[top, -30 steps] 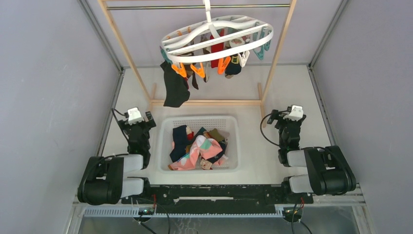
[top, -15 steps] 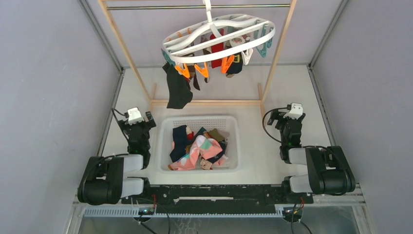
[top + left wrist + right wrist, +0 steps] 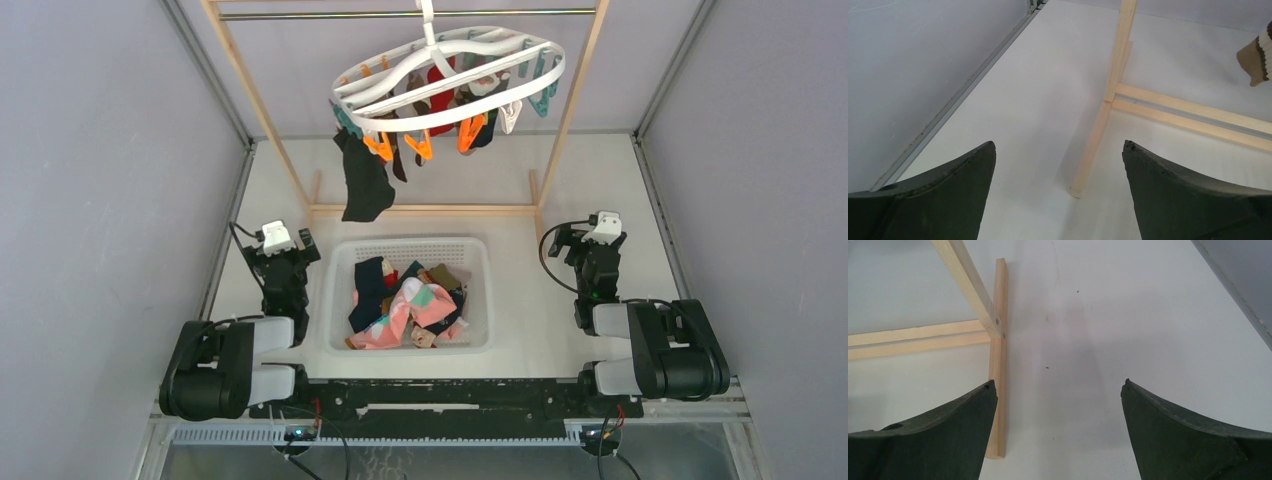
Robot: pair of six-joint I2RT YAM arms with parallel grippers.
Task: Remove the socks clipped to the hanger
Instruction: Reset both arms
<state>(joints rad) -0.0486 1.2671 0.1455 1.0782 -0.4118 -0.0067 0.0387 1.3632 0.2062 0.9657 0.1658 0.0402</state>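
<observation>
The white oval hanger [image 3: 452, 92] hangs from the rod at the top of the wooden rack, with orange, teal and white clips. Several socks are clipped under it: a black sock [image 3: 364, 182] at the left, a red one [image 3: 440, 82], and dark ones at the right [image 3: 484, 130]. A brown striped sock tip [image 3: 1259, 55] shows in the left wrist view. My left gripper [image 3: 282, 250] is open and empty, low beside the basket's left. My right gripper [image 3: 596, 245] is open and empty, right of the basket.
A white mesh basket [image 3: 340, 262] with several loose socks stands between the arms. The wooden rack's base bar [image 3: 425, 210] and feet [image 3: 1091, 150] [image 3: 996, 390] lie just ahead of both grippers. Grey walls close both sides.
The hanger has swung slightly, and the black sock drifted a little to the right. The right gripper has barely moved. The left arm has not moved.
</observation>
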